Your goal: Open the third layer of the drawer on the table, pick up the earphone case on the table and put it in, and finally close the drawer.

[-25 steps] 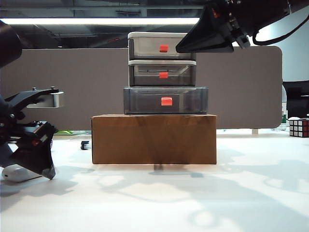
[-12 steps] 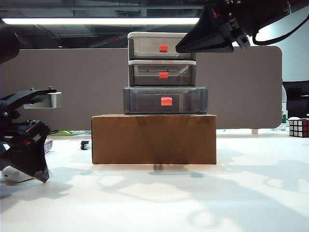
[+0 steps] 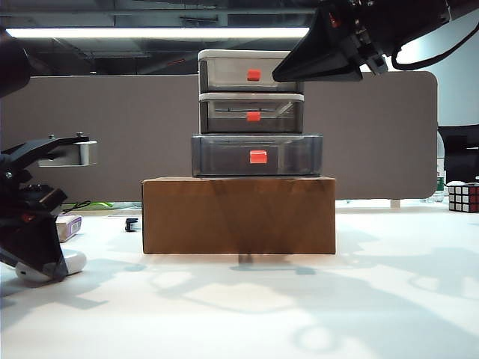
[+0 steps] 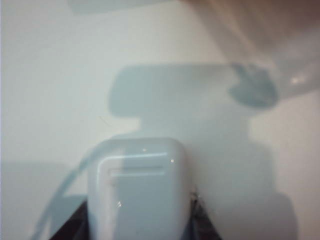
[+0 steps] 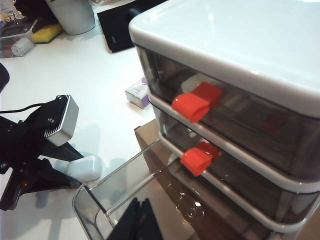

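The earphone case lies on the counter at far left, between the left tool's fingers; grip unclear. Only the right wrist view shows the third layer pulled open beneath the shut right tool.

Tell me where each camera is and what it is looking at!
Exterior view: low at the table edge, facing the drawer on the cardboard box; left gripper low on the left, right gripper high up.
Left wrist view: on the left arm, looking down at the earphone case between dark fingers.
Right wrist view: on the right arm, above the pulled-out third layer; its closed fingertips show.
Shared: right wrist and exterior views both show the left gripper at the case.
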